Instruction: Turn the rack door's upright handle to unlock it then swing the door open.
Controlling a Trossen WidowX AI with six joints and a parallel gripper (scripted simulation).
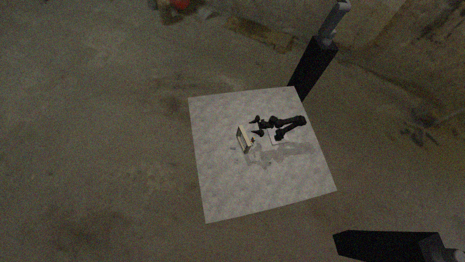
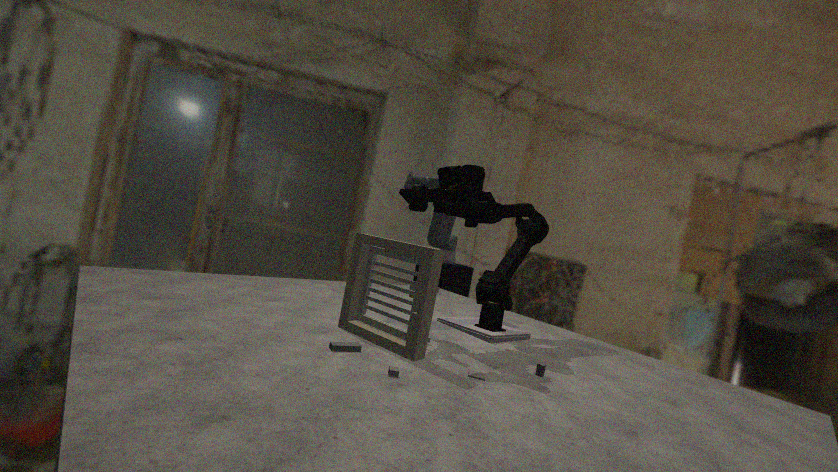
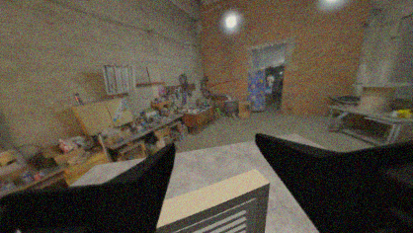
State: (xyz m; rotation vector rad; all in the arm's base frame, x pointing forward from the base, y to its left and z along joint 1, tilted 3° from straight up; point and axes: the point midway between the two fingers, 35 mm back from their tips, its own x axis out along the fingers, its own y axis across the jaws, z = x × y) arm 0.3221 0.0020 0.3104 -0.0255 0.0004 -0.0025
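Note:
The rack frame (image 1: 244, 136) (image 2: 429, 304) (image 3: 217, 196) stands upright on the table (image 1: 227, 195) (image 2: 205, 398) (image 3: 212, 163). Its slatted door (image 2: 389, 297) appears closed, lying within the frame. A small orange and dark part, apparently the handle (image 1: 253, 139), is on the arm's side of the frame; its turn cannot be told, and it is not visible in the wrist view. My gripper (image 1: 251, 126) (image 2: 409, 197) (image 3: 215, 142) is wide open and empty. It hangs above the frame's top, on the arm's side, touching nothing.
A dark flat block (image 2: 344, 347) (image 1: 232, 148) lies beyond the frame from the arm. Small dark pieces (image 2: 393, 371) (image 2: 540, 369) lie near the frame's foot and off to its side. The arm's base plate (image 2: 498, 336) is behind the frame in the exterior view.

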